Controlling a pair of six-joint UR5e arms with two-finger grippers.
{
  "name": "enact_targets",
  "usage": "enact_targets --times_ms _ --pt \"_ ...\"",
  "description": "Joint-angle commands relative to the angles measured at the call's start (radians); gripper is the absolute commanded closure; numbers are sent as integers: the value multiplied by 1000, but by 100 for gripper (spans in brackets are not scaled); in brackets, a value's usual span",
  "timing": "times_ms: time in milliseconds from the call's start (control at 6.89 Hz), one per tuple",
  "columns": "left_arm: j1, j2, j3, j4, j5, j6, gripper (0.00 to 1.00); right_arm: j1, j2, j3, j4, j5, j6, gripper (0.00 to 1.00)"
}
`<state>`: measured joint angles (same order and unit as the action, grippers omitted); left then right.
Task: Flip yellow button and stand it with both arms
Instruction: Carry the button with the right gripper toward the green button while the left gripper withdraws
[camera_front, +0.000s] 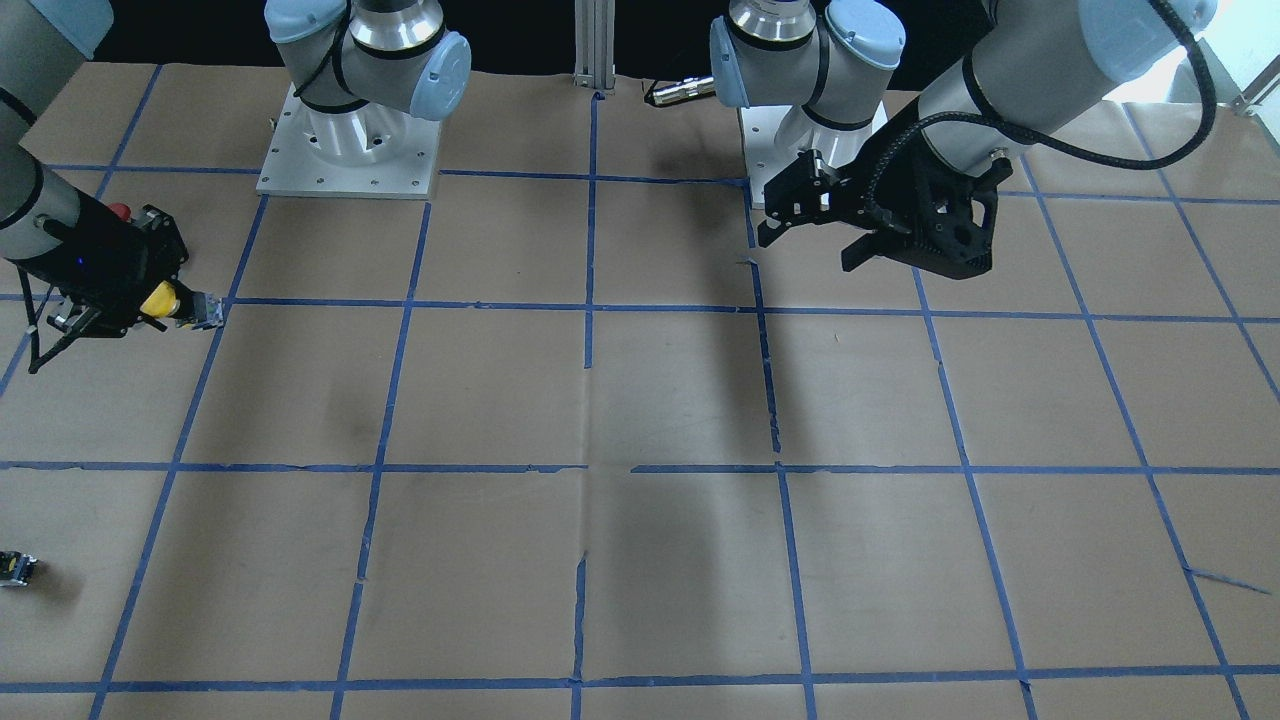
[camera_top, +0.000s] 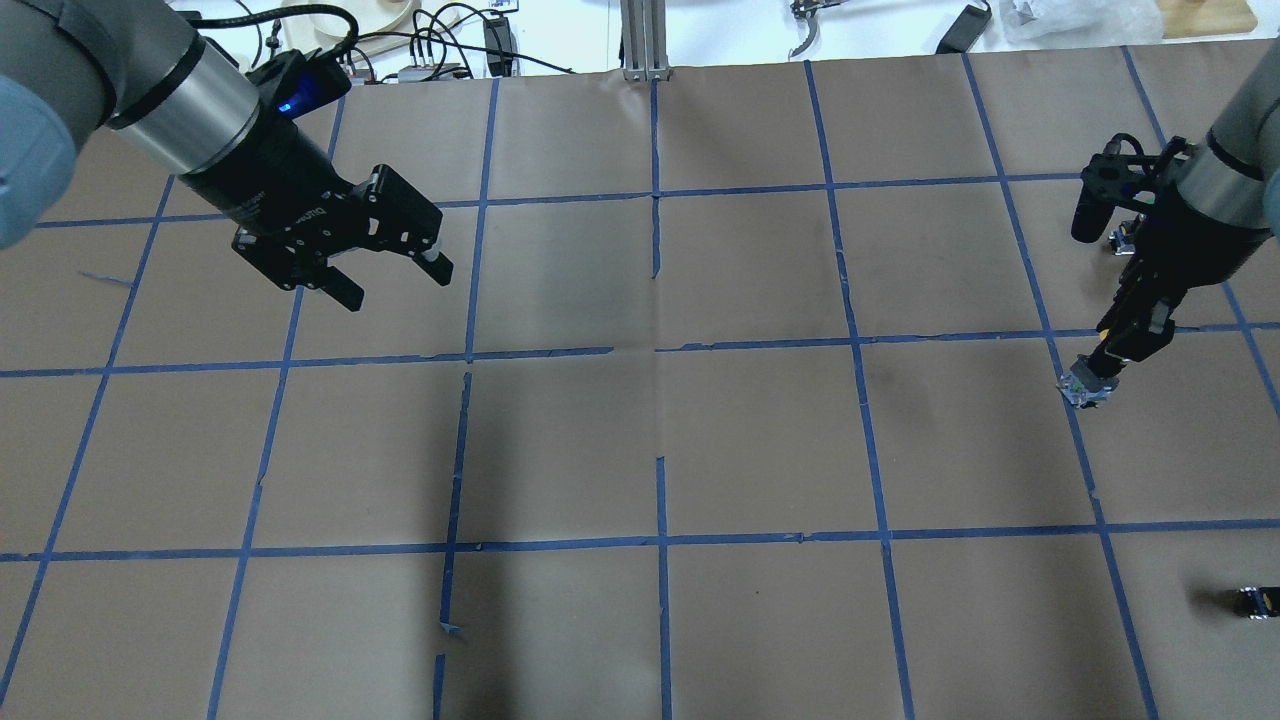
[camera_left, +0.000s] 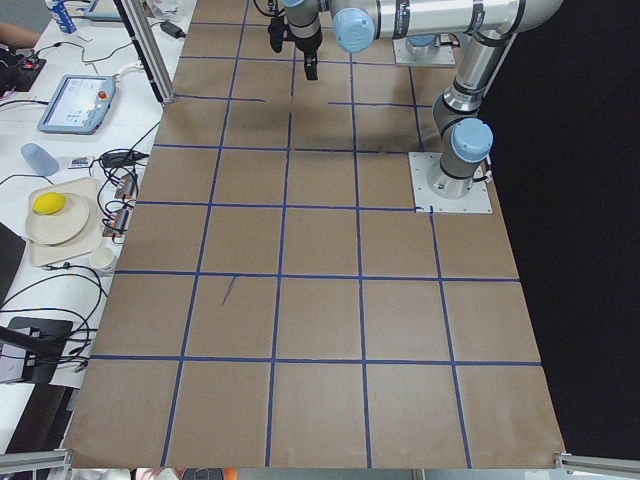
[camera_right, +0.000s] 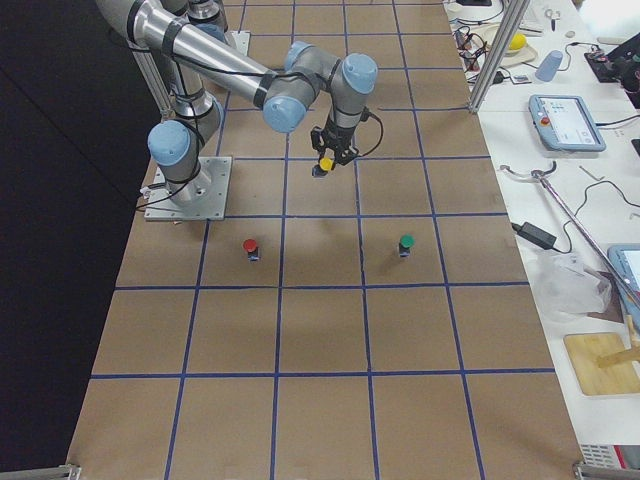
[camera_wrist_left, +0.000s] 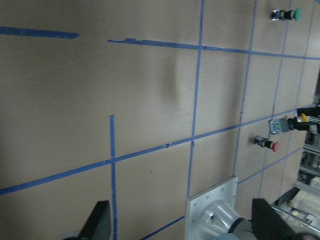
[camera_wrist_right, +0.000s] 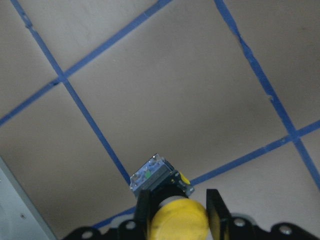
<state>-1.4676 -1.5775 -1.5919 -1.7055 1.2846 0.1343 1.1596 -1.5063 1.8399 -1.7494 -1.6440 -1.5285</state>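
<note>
My right gripper (camera_front: 165, 300) is shut on the yellow button (camera_front: 160, 298), gripping it by the cap. In the right wrist view the yellow cap (camera_wrist_right: 179, 221) sits between the fingers (camera_wrist_right: 216, 207) and the grey-blue contact block (camera_wrist_right: 150, 175) points away, toward the paper. The overhead view shows the block (camera_top: 1085, 385) well above a blue tape line at the table's right. My left gripper (camera_front: 775, 215) is open and empty, hovering far from it over its own side (camera_top: 395, 285).
A red-capped button (camera_right: 250, 246) stands near the right arm's base plate (camera_right: 190, 190). A green-capped button (camera_right: 405, 243) stands further out; both show in the left wrist view (camera_wrist_left: 266, 144), (camera_wrist_left: 287, 14). Blue tape lines grid the brown paper.
</note>
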Motion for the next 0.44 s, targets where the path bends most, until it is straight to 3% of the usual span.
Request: enact_targets --times_ms 0,290 --pt "-32 2 53 3 136 -127 0 -120 75 1 -157 -34 -283 65" --pt "-60 4 58 74 243 -220 0 -185 124 1 -310 -45 -572 66"
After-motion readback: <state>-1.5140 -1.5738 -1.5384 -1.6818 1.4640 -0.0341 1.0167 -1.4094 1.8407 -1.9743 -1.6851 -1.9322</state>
